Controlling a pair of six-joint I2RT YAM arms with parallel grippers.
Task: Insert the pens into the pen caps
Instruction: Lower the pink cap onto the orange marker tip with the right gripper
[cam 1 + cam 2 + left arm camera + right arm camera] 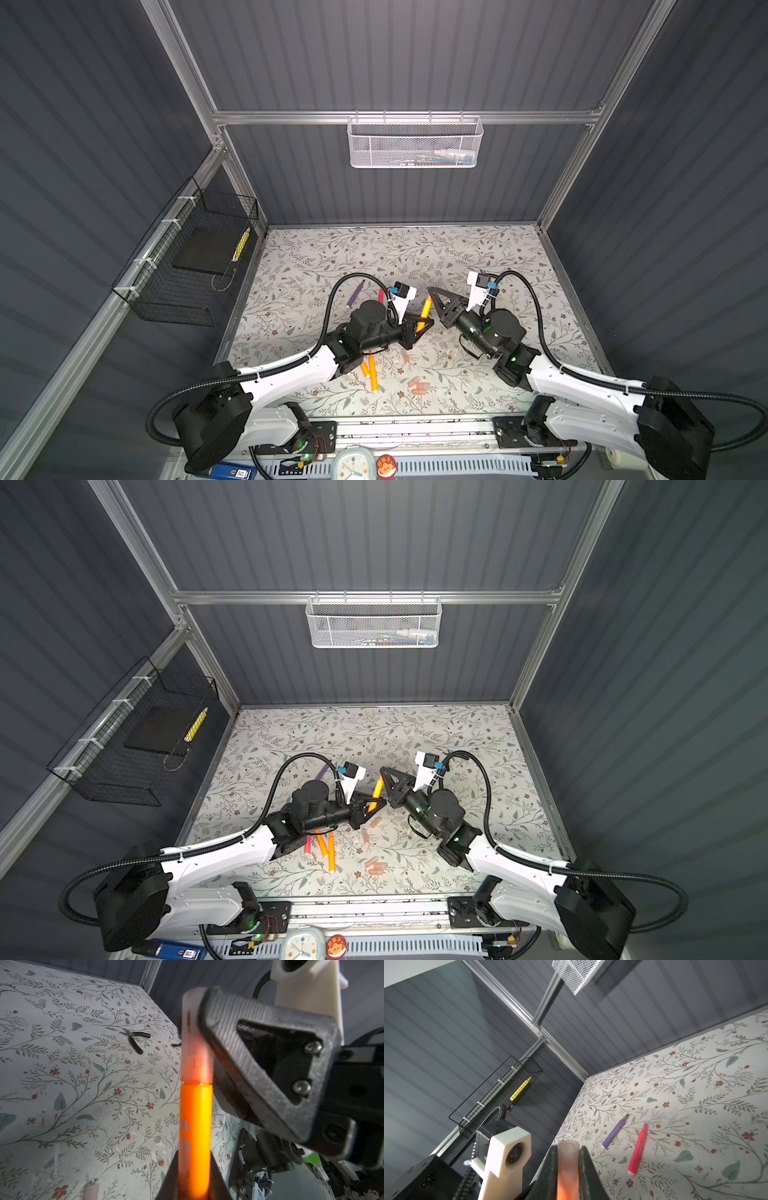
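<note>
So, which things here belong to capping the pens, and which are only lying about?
Job: raised orange pen, cap on its tip, purple pen, pink pen, two orange pens, loose caps.
Lying about: pliers, white mesh basket, black wire basket, clock.

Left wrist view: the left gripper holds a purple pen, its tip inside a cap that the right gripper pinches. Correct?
Wrong colour: the left wrist view shows an orange pen in the left gripper, its tip inside the cap that the right gripper pinches. The purple pen lies on the table.

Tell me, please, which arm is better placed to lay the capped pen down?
Probably left: the left gripper holds the orange pen itself; the right gripper pinches only the pen cap.
</note>
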